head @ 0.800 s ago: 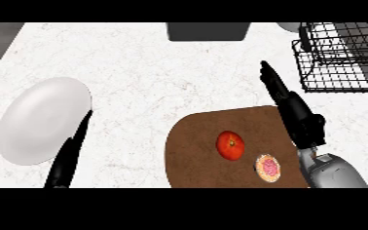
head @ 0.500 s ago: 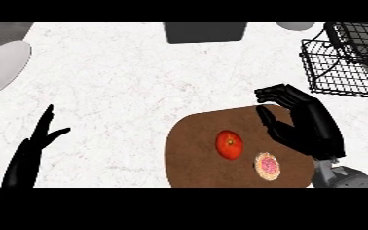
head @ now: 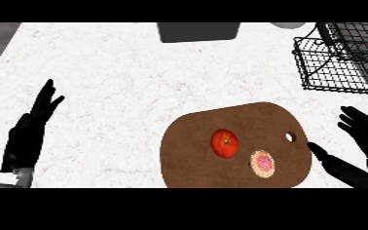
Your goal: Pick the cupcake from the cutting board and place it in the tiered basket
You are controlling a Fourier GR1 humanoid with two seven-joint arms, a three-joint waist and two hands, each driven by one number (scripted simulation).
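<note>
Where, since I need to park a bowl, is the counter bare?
The widest bare patch is white marble counter between the left hand, dark grey box and brown oval cutting board. A narrower strip separates board and black wire basket. Crowded: the board, with red tomato and pink cupcake, and just right of the board, with the right hand.

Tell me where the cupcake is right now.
Head view, lower right: the cupcake sits on the cutting board, just below-right of the tomato, left of the right robot hand.
</note>
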